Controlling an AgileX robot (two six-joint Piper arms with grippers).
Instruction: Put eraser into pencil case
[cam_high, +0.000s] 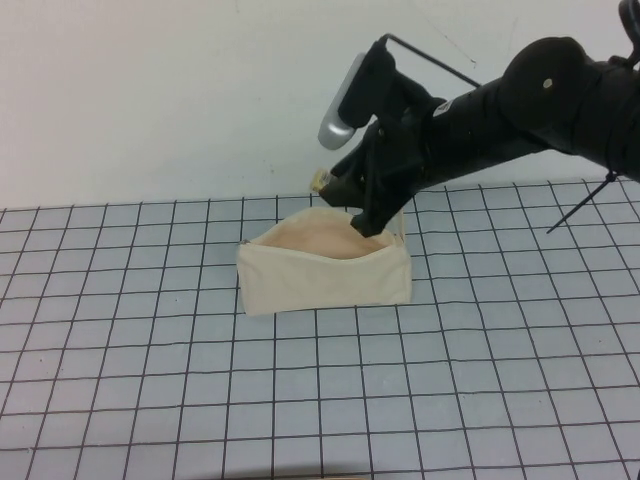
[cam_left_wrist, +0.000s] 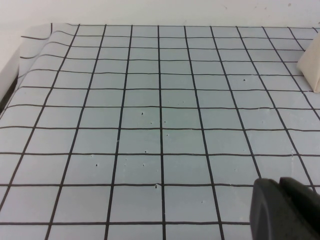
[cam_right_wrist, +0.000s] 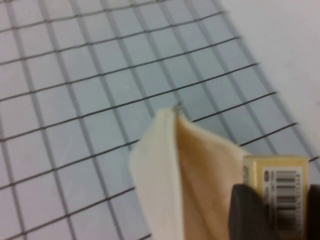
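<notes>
- The left gripper (cam_left_wrist: 285, 210) is out of the high view; its wrist camera shows only a dark corner of it over bare blue-grey gridded mat (cam_left_wrist: 150, 125), with a cream edge of the pouch well apart at that picture's far side. Whether its fingers are parted or closed I cannot tell. It seems parked, so it poses little risk unless it swings in toward the pouch.
- The cream canvas pencil case (cam_high: 325, 270) stands on the mat with its mouth gaping upward and its pale peach lining showing. It is soft and held by nothing, so a nudge to its rim could probably fold the mouth closed or tip it over.
- The small tan rectangular eraser with a white barcode label (cam_right_wrist: 277, 187) is pinched between the dark fingers of the right gripper (cam_high: 335, 185), closed on it just above the pouch's far rim.
- In the high view the eraser (cam_high: 320, 181) looks to sit over that rim or slightly behind it, not clearly over the opening. Released here, it might strike the edge and drop behind the pouch.
- The black right arm (cam_high: 520, 110) reaches low over the pouch; going lower could press the far wall inward.
</notes>
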